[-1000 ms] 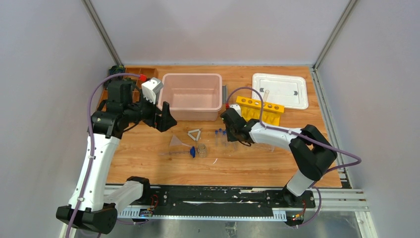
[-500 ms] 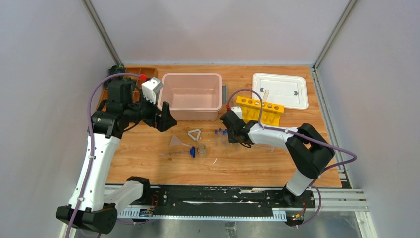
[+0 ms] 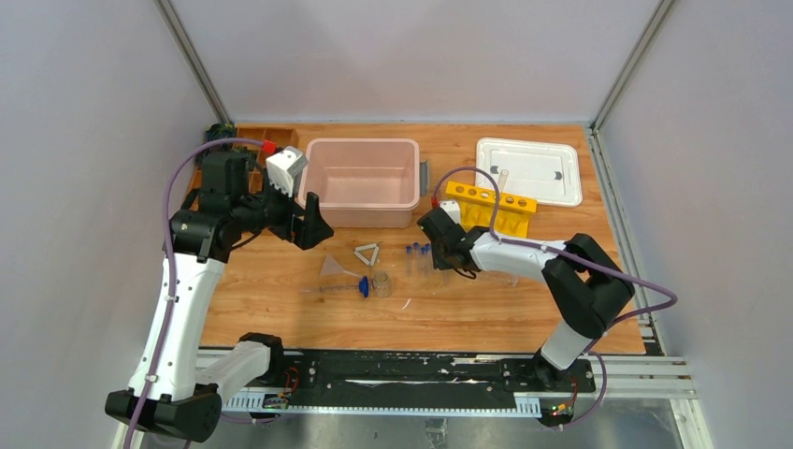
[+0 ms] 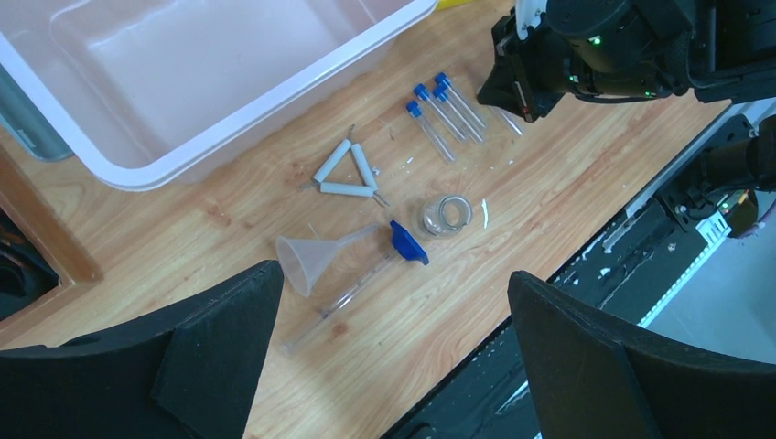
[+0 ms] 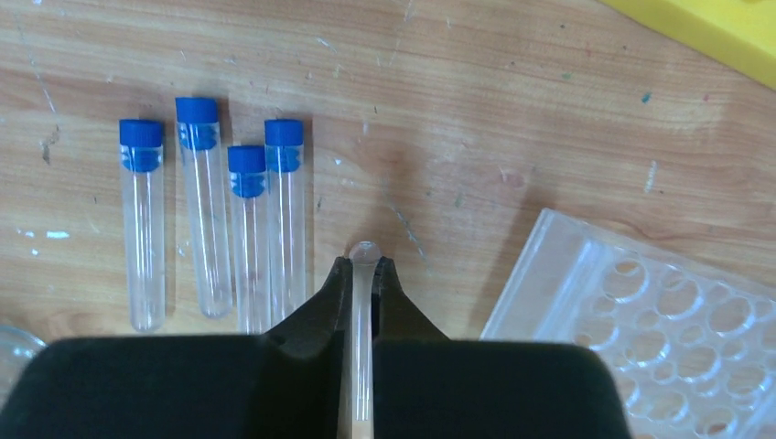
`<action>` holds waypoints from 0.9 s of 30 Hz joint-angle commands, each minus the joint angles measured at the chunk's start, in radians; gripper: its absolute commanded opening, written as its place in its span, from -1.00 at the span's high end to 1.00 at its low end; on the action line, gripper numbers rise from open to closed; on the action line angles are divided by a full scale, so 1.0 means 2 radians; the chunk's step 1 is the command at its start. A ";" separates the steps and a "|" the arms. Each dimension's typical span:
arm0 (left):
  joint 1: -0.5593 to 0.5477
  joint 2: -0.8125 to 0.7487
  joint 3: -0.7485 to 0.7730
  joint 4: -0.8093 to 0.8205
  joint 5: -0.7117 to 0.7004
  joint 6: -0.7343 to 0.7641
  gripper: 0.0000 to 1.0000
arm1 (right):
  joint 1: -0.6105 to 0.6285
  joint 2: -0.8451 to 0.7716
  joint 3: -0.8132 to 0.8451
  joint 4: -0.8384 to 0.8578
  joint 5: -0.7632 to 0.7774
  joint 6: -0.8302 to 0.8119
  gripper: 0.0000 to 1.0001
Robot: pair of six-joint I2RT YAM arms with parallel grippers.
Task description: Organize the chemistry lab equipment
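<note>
Your right hand (image 5: 363, 272) is pinched narrow on the clear glass tube (image 5: 363, 252), whose rounded tip pokes out just past the fingertips. In the right wrist view the tube sits between the four blue-capped vials (image 5: 203, 210), which lie side by side on the counter (image 3: 468, 309), and the corner of the clear vial tray (image 5: 659, 320). Whether the tube is lifted off the wood you cannot tell. The yellow holed rack (image 3: 491, 207) stands just beyond the hand.

Your left hand (image 3: 312, 224) holds nothing and hangs wide open above the counter, beside the pink bin (image 4: 210, 55). Below it lie the pale triangle (image 4: 346, 174), the clear funnel (image 4: 307, 261) and the tiny beaker (image 4: 446, 215) — all close together, well apart from the rack.
</note>
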State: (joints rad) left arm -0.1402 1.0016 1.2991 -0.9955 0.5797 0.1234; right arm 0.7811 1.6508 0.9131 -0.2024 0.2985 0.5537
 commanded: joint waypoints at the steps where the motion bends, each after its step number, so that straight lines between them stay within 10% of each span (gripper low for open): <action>1: -0.002 -0.012 0.016 -0.004 0.013 0.006 -1.00 | -0.006 -0.054 0.009 -0.046 -0.004 0.012 1.00; 13: -0.002 -0.019 -0.005 0.000 0.105 -0.007 -1.00 | 0.075 -0.189 0.138 -0.057 0.011 0.018 1.00; 27: -0.003 -0.012 -0.038 0.141 0.170 -0.133 -0.92 | 0.144 -0.120 0.224 0.143 -0.060 0.134 1.00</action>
State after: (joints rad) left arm -0.1410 0.9756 1.2255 -0.8219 0.8860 -0.0582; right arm 1.0279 1.3895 1.3014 -0.0364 0.1841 0.7483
